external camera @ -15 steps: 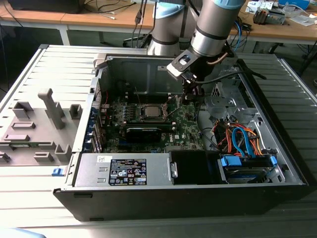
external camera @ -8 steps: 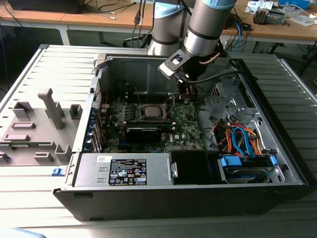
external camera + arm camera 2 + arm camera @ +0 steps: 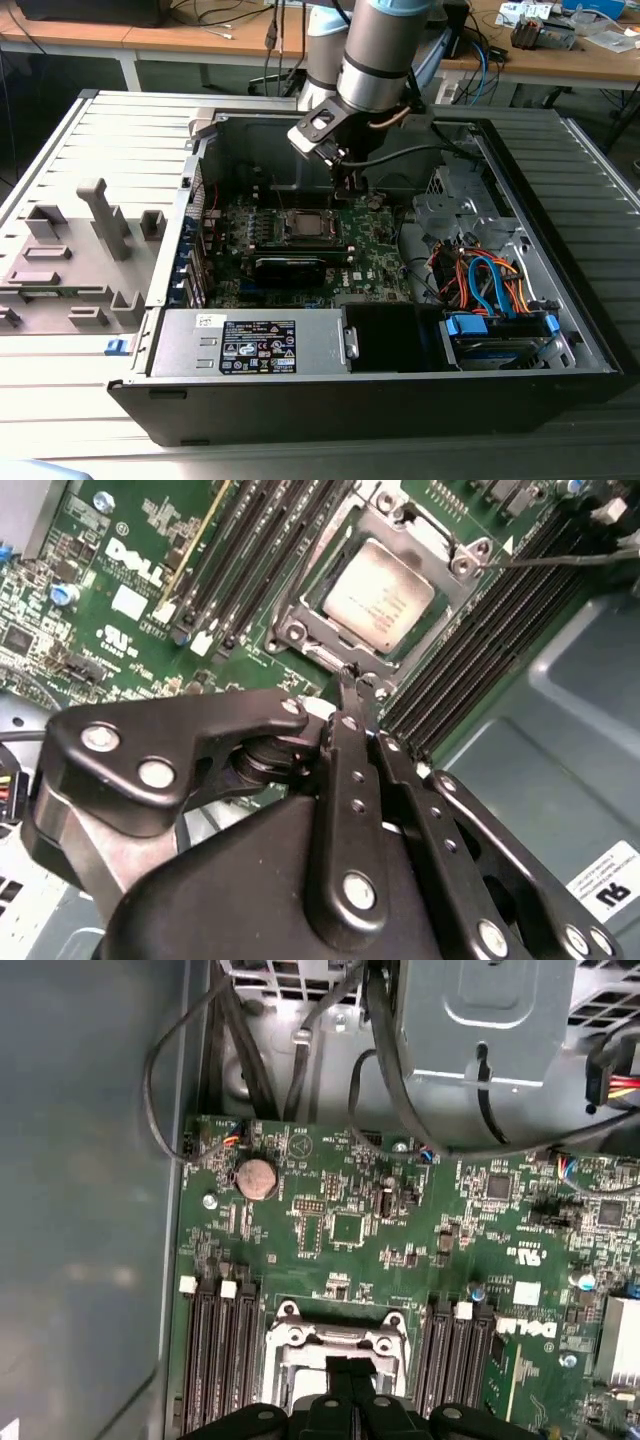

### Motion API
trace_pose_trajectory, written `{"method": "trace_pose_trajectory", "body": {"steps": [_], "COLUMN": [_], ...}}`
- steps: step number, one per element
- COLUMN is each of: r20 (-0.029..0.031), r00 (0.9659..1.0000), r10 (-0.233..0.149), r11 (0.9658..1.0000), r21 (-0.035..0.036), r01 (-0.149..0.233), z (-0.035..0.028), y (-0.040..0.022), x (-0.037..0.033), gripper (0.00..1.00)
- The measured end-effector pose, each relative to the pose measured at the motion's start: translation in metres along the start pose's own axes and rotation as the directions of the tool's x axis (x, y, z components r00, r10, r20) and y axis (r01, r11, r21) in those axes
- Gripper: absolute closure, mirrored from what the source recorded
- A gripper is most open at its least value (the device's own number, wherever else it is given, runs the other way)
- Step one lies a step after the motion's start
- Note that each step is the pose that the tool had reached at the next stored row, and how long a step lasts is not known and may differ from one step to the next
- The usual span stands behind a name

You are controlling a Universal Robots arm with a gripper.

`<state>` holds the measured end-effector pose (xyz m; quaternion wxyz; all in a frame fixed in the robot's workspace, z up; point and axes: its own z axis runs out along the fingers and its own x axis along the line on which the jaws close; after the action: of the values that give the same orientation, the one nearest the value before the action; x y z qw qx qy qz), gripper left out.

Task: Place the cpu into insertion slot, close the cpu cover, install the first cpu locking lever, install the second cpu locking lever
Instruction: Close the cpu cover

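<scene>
Claw point(image 3: 348, 692): its black fingers point(image 3: 335, 810) are drawn together with the tips meeting in a point; in the second wrist view they sit right at the edge of the insertion slot, and I cannot tell whether anything thin is pinched between them; it also shows in the first wrist view point(image 3: 350, 1372) and the exterior view point(image 3: 347, 180)
Insertion slot point(image 3: 300, 1338): square socket with a silvery rim, seated on the green board point(image 3: 340, 1230)
Cpu point(image 3: 385, 595): lies flat inside the insertion slot, silvery-grey top facing up; in the exterior view it is the pale square point(image 3: 306, 226) below the claw
Cpu cover point(image 3: 430, 542): silvery frame lying down flat over the insertion slot, the cpu showing through its window
Thin metal lever point(image 3: 560, 560): reaches out from one corner of the insertion slot, passing over the black memory slots
Memory slots point(image 3: 215, 1360): long black rows flanking the insertion slot on both sides
Coin cell point(image 3: 255, 1177): round, on the green board, apart from the insertion slot
Computer case point(image 3: 560, 330): open, lying on its side, walls all around the insertion slot
Power supply point(image 3: 250, 345): grey labelled box, nearer the exterior camera than the insertion slot
Blue and orange cables point(image 3: 490, 280): towards the exterior view's right of the insertion slot
Grey fixtures point(image 3: 100, 215): on the ribbed tabletop point(image 3: 60, 140), well off to the exterior view's left of the insertion slot
</scene>
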<state>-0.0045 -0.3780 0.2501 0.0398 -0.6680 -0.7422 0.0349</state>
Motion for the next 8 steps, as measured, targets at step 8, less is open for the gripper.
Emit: {"method": "trace_pose_trajectory", "body": {"steps": [8], "r20": [-0.001], "r00": [0.9999], "r10": [-0.011], "r11": [0.9999], "r21": [-0.0001], "r01": [0.011], "z": [0.0176], "y": [-0.0239], "x": [0.0023], "gripper": [0.89]}}
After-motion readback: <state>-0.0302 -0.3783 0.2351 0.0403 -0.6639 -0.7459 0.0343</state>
